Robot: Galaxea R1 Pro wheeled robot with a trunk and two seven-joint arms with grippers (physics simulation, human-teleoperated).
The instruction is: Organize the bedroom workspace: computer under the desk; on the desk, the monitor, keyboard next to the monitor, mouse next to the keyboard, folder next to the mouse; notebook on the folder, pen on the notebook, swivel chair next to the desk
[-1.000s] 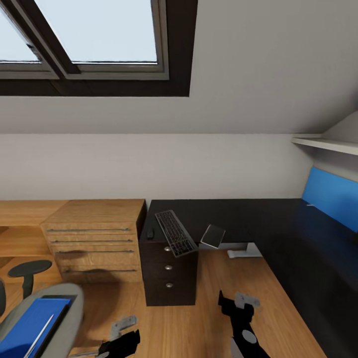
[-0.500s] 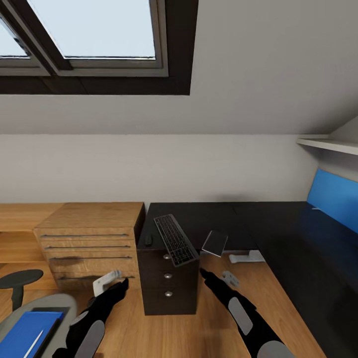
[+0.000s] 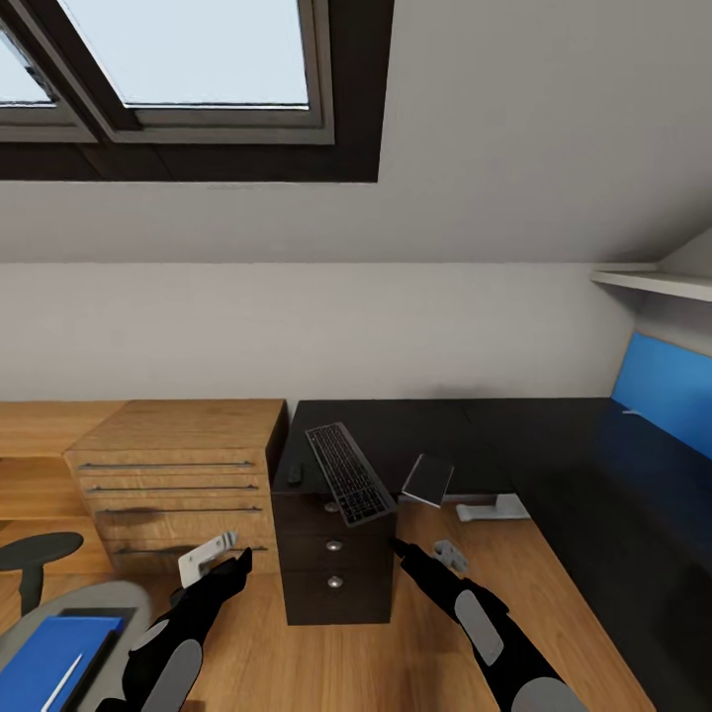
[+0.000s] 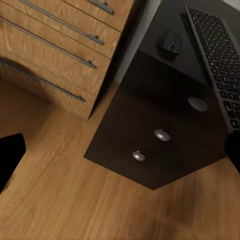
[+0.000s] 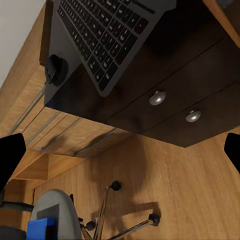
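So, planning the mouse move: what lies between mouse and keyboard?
Nothing: bare dark desk top separates the mouse from the keyboard, seen in the head view.

Both arms are up and reaching forward in the head view, black sleeves with grey panels. The left arm rises from the lower left of the frame, angling up and to the right, its left claw (image 3: 220, 556) at centre-left with a pale grey wrist bracket showing on top. The right arm comes in from the lower right, slanting up and to the left, with the right claw (image 3: 420, 556) near the middle. In each wrist view dark fingertips sit at opposite edges, jaws spread wide, nothing held.
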